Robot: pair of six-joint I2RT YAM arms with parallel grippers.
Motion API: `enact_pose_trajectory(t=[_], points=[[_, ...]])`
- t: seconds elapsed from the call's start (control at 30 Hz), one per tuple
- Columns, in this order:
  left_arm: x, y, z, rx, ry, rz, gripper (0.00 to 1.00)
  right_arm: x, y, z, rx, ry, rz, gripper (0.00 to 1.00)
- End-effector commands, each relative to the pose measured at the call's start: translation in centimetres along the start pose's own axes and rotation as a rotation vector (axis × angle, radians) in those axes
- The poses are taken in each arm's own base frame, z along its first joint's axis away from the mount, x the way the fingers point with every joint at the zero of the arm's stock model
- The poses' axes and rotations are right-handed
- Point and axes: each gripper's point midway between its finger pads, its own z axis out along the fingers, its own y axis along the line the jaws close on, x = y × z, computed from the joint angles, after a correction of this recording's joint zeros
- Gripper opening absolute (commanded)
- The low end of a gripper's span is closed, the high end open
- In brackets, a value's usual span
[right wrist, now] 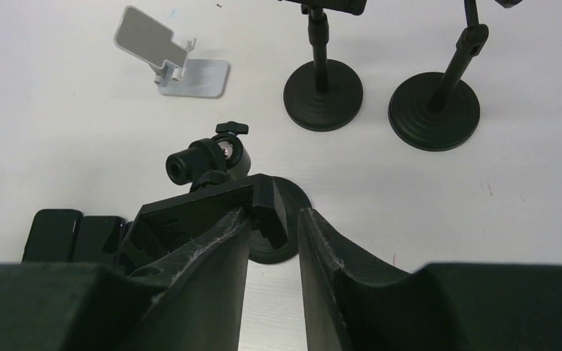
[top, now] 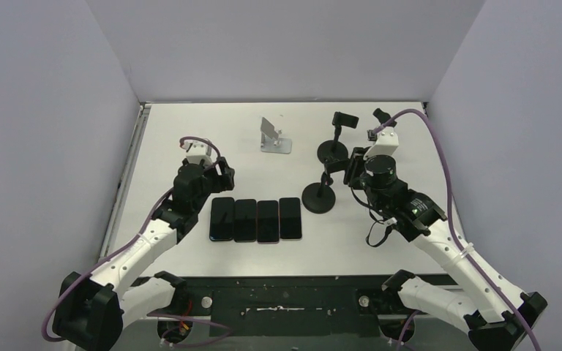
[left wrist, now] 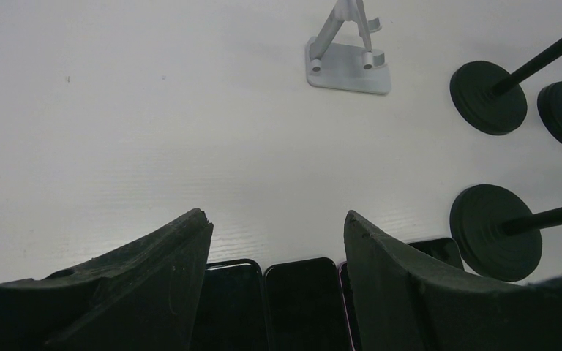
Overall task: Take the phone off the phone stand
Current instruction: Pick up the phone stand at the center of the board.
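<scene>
My right gripper stands narrowly open at the clamp head of the nearest black phone stand. The clamp's end hook sits between the fingertips, against the left finger, with a sliver of gap to the right one. The clamp head looks like a bare black plate; I cannot tell whether a phone is in it. Several dark phones lie flat in a row at the table's middle. My left gripper hangs open over their far ends, holding nothing.
A silver folding stand sits at the back centre. Two more black round-based stands stand beyond the right gripper. White walls close in the table on three sides.
</scene>
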Motion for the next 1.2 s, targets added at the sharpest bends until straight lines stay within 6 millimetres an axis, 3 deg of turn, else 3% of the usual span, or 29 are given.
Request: enact_pose_trajectory(t=[0.0,0.07,0.2,0.6,1.17], points=[[-1.4,-1.2,0.1,0.029,-0.040,-0.009,0.64,-1.2,0.6,0.1,-0.034,-0.038,0.011,0.28],[-1.4,-1.4,0.0,0.035,-0.040,-0.009,0.64,-1.6,0.8,-0.1,-0.047,-0.044,0.008,0.22],[-1.5,-1.7,-0.2,0.039,-0.044,-0.007,0.64,-2.9,1.6,-0.5,-0.086,-0.077,0.010,0.00],[-1.6,-2.1,-0.5,0.041,-0.053,-0.001,0.64,-9.1,4.8,-0.8,-0.181,-0.191,0.026,0.00],[-1.7,-2.2,-1.2,0.025,-0.069,0.025,0.64,-13.3,7.2,1.4,-0.204,-0.305,0.020,0.00]])
